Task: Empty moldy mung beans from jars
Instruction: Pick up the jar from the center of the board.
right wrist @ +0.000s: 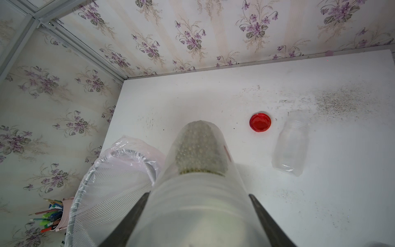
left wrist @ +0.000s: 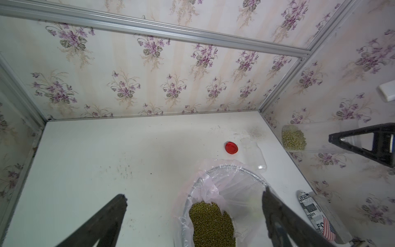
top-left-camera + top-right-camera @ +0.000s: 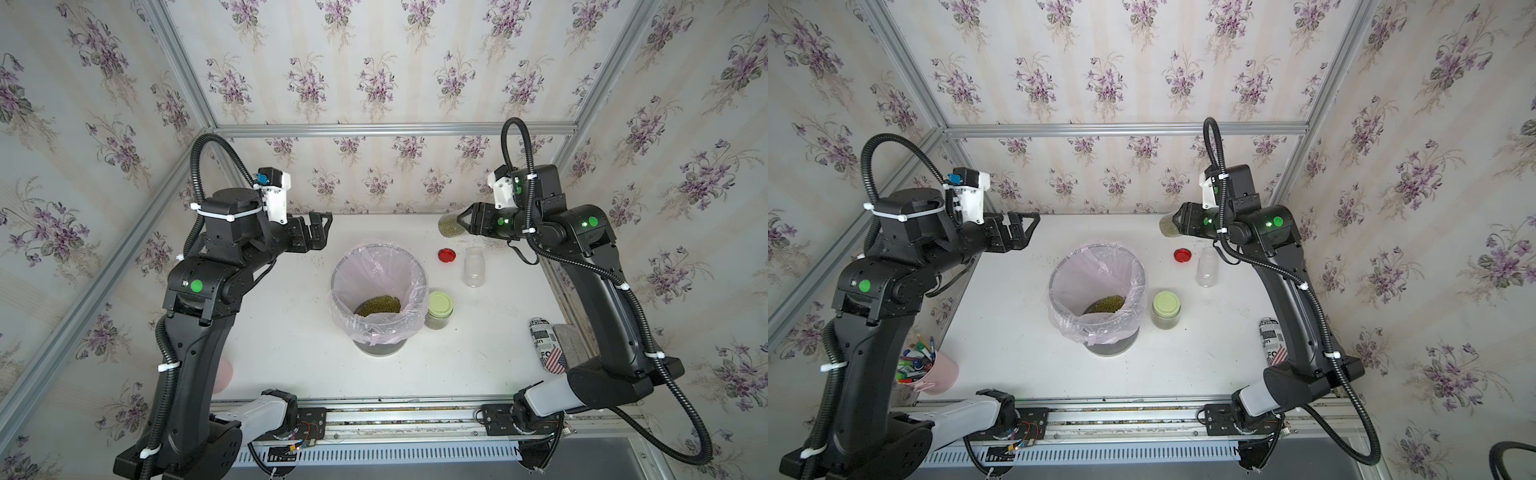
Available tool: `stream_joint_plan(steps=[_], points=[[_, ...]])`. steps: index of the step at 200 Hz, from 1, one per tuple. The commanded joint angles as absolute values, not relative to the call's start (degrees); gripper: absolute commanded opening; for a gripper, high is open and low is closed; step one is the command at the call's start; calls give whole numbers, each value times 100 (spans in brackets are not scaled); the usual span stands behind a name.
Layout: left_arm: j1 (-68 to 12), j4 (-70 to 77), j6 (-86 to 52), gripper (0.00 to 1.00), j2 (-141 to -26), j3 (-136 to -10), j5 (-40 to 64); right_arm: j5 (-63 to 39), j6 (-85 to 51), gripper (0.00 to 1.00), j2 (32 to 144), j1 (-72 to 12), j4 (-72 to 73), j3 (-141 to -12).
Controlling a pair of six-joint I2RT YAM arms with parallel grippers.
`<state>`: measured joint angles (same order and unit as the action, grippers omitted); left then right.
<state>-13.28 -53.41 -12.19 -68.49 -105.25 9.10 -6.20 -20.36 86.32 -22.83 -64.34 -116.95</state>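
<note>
jaws of the right gripper [image 3: 462,222] are clamped on a clear jar [image 3: 449,226], held on its side in the air above the back right part of the white table [image 3: 291,340], off to the side of the bin [image 3: 412,259] and not over it. mung beans [image 2: 293,138] are heaped at the jar's end farthest from the gripper; whether that end is capped i cannot tell. jaws of the left gripper [image 3: 323,230] stand wide apart with nothing between them, hovering left of the bin.

the bin, lined with a pink bag [image 3: 376,270], stands mid-table, with a pile of beans [image 3: 379,305] at its bottom. 1 jar with a pale green lid [image 3: 439,309] stands upright just beside the bin, beans showing through its wall. 1 empty jar [image 3: 474,266] lies uncapped on its side farther back, with a red lid [image 3: 447,255] lying flat just beside it. a printed can [image 3: 546,345] lies at the table's right edge, and a pink cup of pens [image 3: 934,370] stands near the left arm's base.
</note>
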Motion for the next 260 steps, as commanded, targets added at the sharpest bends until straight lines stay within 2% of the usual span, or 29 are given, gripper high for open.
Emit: stream_joint_plan(steps=[1, 31, 62, 95, 163, 209, 260], points=[[-1429, -5300, -1187, 99, -6869, -10571, 1350, -905, -1943, 55, 8683, -2285, -6363, -11801], [-1789, -5300, -869, 99, -6920, -10488, 1375, -1387, -1842, 55, 8718, -2282, -6311, -11886], [-2403, -5350, -434, 99, -6982, -10521, 828, -1837, -1811, 55, 8758, -2278, -6238, -11988], [-2945, -5357, 369, 99, -7004, -10528, 769, -2391, -1912, 54, 8759, -2304, -5980, -11997], [-3641, -5018, 1825, 100, -6716, -9878, -26, -2777, -1978, 53, 8775, -2482, -5812, -12100], [-3752, -3008, 2944, 100, -5683, -8190, 832, -2590, -1960, 53, 9074, -2971, -6016, -12520], [-3750, -3062, 3631, 99, -5807, -8042, 1492, -2347, -2056, 51, 9253, -3492, -6288, -12809]])
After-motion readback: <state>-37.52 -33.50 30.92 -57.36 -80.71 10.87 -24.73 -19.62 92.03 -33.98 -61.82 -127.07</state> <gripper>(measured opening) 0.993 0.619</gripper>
